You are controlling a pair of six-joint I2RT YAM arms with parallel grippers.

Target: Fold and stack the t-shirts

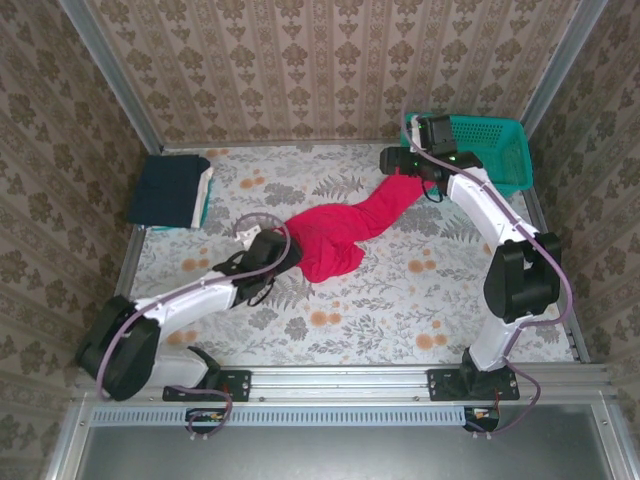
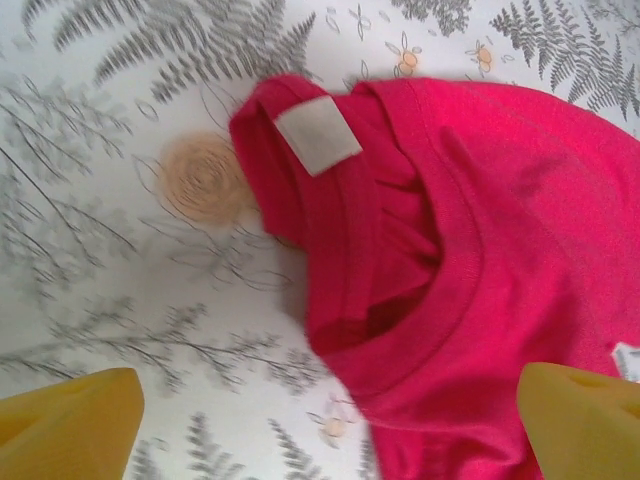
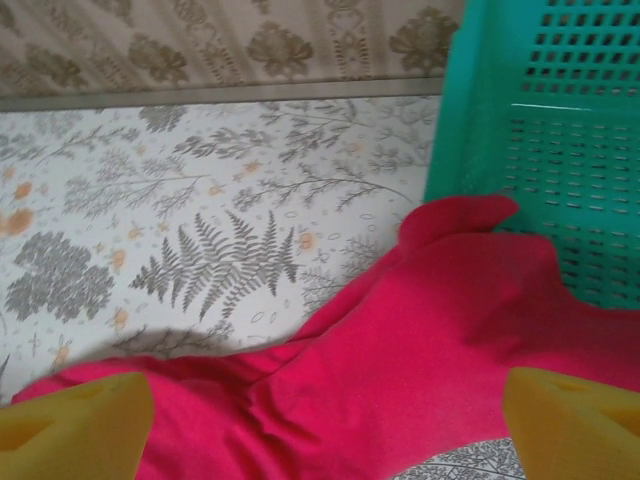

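Lying stretched across the floral table (image 1: 330,320), the red tee (image 1: 345,232) ran from the left gripper (image 1: 283,247) to the basket (image 1: 500,150) — its white neck tag (image 2: 318,135) bore no writing I could read. The right gripper (image 1: 395,160) hung over the far end — both had fingers wide apart. A stack of folded tees (image 1: 172,190) sat far left.

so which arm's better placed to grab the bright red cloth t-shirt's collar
Left. The left gripper hangs open over the collar; the right gripper is far off, by the teal mesh basket.
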